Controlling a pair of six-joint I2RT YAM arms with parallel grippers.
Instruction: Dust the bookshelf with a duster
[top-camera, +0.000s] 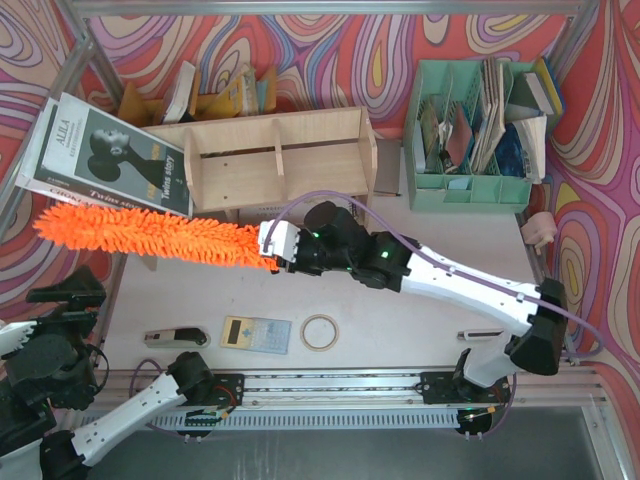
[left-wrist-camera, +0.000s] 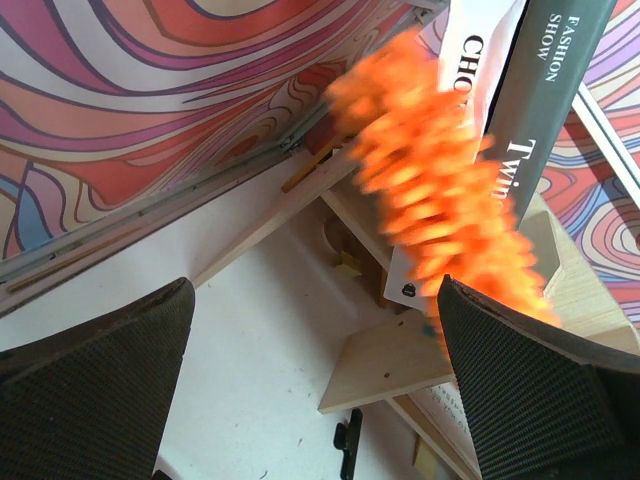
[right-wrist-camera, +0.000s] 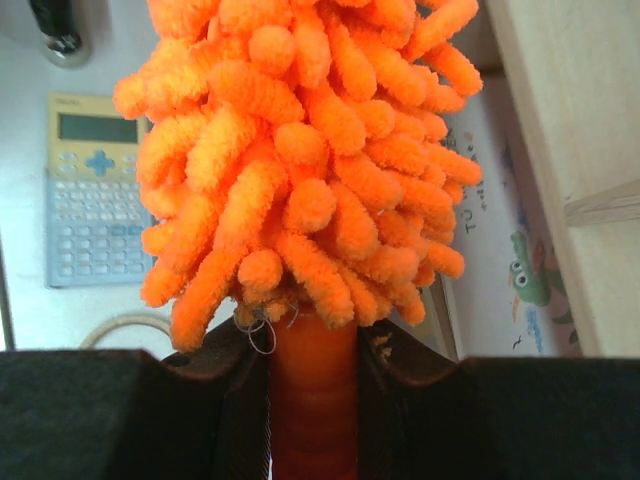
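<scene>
The pale-wood bookshelf (top-camera: 275, 155) stands at the back centre; part of it shows in the left wrist view (left-wrist-camera: 400, 365) and the right wrist view (right-wrist-camera: 560, 120). The orange fluffy duster (top-camera: 150, 232) lies out leftward in front of the shelf, its tip in front of a magazine. It also shows in the left wrist view (left-wrist-camera: 440, 190), blurred. My right gripper (top-camera: 272, 247) is shut on the duster's handle (right-wrist-camera: 312, 400), just below the fluffy head (right-wrist-camera: 305, 160). My left gripper (left-wrist-camera: 315, 385) is open and empty, at the near left, facing the shelf.
A large magazine (top-camera: 100, 150) leans left of the shelf. A mint-green organiser (top-camera: 480, 135) with books stands at the back right. A calculator (top-camera: 256, 333), a tape ring (top-camera: 320, 332) and a small black-and-silver tool (top-camera: 175, 338) lie near the front edge.
</scene>
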